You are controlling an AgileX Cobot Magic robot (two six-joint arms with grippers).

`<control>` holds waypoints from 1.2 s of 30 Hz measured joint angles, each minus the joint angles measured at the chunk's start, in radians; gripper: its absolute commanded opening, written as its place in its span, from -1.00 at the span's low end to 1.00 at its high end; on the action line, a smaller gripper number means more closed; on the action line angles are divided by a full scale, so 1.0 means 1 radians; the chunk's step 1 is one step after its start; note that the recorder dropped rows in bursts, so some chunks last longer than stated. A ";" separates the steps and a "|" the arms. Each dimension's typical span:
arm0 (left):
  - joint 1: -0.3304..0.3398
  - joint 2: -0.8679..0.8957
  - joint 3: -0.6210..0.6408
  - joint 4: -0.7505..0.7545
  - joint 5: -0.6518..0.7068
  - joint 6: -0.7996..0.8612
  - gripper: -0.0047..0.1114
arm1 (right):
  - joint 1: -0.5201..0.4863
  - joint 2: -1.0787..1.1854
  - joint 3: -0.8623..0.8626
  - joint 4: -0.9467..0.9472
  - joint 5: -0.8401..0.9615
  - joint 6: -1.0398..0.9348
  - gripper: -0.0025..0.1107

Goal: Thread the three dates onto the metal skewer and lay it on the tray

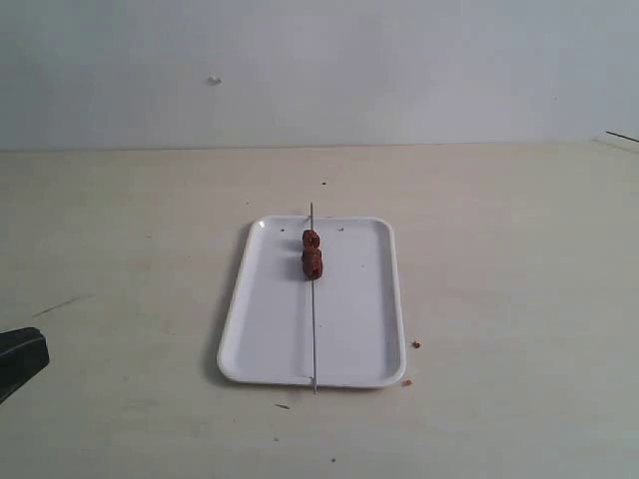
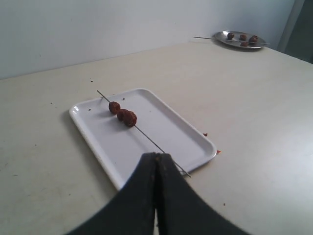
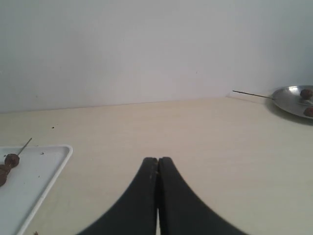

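The white tray point(image 1: 339, 329) lies in the middle of the table, also seen as the tray point(image 2: 161, 128) in the left wrist view. The metal skewer point(image 1: 314, 329) rests lengthwise on it, both ends over the rim. The three dates point(image 1: 313, 254) sit threaded on the skewer point(image 2: 151, 140) toward its far end, shown as dates point(image 2: 123, 114) bunched together. My left gripper point(image 2: 156, 155) is shut and empty, off the tray's near left corner; its dark tip point(image 1: 20, 359) shows at the exterior view's left edge. My right gripper point(image 3: 157, 159) is shut and empty, right of the tray point(image 3: 29, 188).
A round metal plate point(image 2: 234, 41) with more dates and a second skewer sits at the far right corner of the table, also seen as the plate point(image 3: 288, 100). Small reddish crumbs point(image 1: 415, 344) lie by the tray's near right corner.
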 measured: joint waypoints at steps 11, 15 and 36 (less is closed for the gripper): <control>0.000 0.000 0.000 0.004 0.000 0.008 -0.92 | 0.000 0.000 0.000 -0.002 0.002 0.002 -0.96; 0.011 0.000 0.000 0.096 0.039 0.189 -0.92 | 0.000 0.000 0.000 -0.002 0.002 0.002 -0.96; 0.835 -0.218 0.000 0.045 0.158 -0.214 -0.92 | 0.000 0.000 0.000 -0.002 0.002 0.002 -0.96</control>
